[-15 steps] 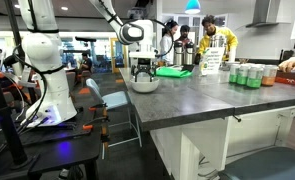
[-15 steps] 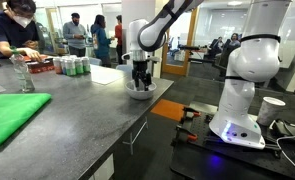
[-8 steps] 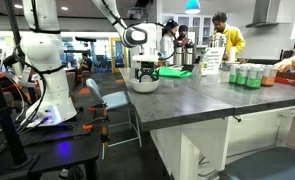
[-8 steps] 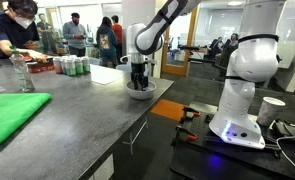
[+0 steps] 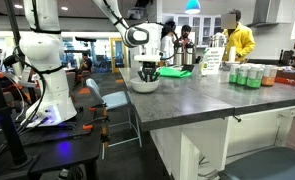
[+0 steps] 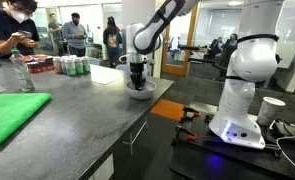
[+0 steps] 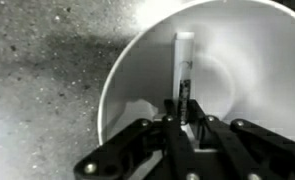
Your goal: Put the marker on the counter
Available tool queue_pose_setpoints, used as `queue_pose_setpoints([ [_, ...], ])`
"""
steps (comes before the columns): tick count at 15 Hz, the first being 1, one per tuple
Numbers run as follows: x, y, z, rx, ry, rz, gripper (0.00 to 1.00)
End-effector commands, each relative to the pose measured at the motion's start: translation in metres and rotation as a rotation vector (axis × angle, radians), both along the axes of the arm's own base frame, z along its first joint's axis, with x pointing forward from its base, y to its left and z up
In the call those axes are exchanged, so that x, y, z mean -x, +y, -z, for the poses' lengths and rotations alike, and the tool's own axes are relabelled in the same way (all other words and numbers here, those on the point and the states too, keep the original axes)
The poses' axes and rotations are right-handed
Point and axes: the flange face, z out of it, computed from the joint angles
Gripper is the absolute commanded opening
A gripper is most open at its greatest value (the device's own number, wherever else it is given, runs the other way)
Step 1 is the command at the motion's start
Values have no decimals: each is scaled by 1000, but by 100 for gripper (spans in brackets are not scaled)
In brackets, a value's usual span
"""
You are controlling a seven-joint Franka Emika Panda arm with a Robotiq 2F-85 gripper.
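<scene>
in the white bowl [image 7: 127,85], the marker [image 7: 184,65]

Your marker [image 7: 184,68] is a thin stick, pale at the far tip and dark along the barrel. It is inside the white bowl [image 7: 247,60], not on the counter, with its near end between the closing tips of the gripper [image 7: 184,118]. The counter [image 5: 202,95] is a flat, dark grey speckled slab with a thick edge on a white cabinet base; the bowl stands on it near the corner by the robot-side edge.
</scene>
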Motion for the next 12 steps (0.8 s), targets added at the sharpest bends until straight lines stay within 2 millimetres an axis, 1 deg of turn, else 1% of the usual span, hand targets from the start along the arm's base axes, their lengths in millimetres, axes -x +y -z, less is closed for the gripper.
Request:
queue_pose_setpoints([
  [1, -5, -3, -2, -24, -3, -3, 0],
  [2, -5, -3, -5, -24, -3, -3, 4],
  [5, -3, -4, -18, -27, 36, -15, 5],
  [7, -2, -4, -32, -28, 71, -27, 5],
  [10, 2, -5, -60, -49, 103, -66, 5],
  [12, 5, -6, -86, -74, 101, -112, 5],
])
